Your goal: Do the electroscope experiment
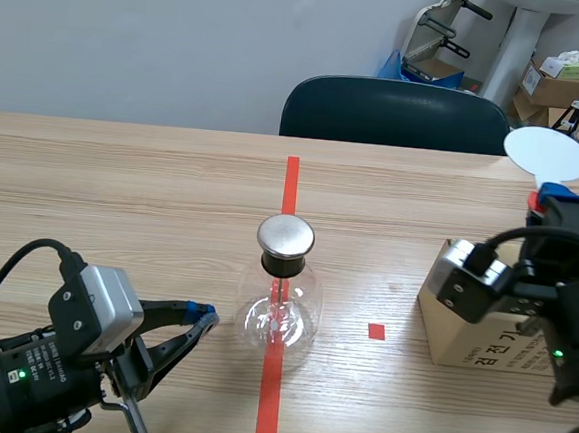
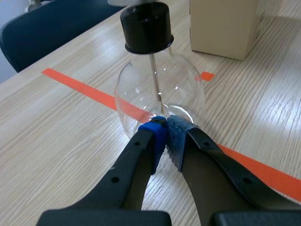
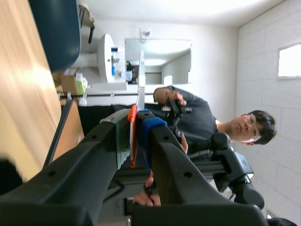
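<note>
My right gripper (image 3: 134,136) is clamped on the disc (image 1: 545,153), high at the frame's right edge. My left gripper (image 2: 165,134), fingers together, sits beside the flask (image 1: 279,311) at centre. I judge touching disc to cap (image 1: 286,236) not yet done.

Scene camera faces across the table (image 1: 123,163), sharing the flask (image 1: 280,314) with the close left wrist camera.

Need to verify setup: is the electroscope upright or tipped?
Upright: the electroscope stands on its glass bulb, metal cap on top, rod hanging straight down.
</note>
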Available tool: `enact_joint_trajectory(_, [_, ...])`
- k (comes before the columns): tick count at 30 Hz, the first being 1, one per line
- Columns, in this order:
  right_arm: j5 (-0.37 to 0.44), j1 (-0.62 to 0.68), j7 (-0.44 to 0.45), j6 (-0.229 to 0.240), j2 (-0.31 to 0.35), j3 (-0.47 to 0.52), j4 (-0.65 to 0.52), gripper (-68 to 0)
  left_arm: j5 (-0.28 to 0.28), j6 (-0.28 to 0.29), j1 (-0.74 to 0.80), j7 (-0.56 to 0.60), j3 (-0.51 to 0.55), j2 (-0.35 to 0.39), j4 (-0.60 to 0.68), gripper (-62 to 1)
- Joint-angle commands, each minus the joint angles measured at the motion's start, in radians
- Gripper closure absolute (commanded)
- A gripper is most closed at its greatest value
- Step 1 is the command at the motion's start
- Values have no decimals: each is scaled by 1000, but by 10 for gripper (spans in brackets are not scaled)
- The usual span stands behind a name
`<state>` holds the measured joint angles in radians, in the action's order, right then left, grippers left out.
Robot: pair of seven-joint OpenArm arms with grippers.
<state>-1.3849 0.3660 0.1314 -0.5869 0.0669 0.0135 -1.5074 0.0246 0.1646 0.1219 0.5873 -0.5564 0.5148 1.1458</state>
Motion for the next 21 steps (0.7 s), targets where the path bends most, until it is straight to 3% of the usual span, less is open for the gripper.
enact_joint_trajectory(1, [-8,-20,-33,-14,16,-16,-12,-9,-7,-1,-14,14,-8,-14,-2,-25])
enact_joint_trajectory(8, [-75,-50,-158,-2,27,-173,-12,-9,-6,-21,-63,15,-45,-58,-89,-25])
enact_joint_trajectory(14, [-76,-50,-258,35,27,-279,-11,-9,-6,-30,-84,16,-62,-84,-126,-25])
enact_joint_trajectory(21, [-76,-50,-369,35,27,-378,-8,-9,-7,-50,-90,18,-74,-88,-133,-25])
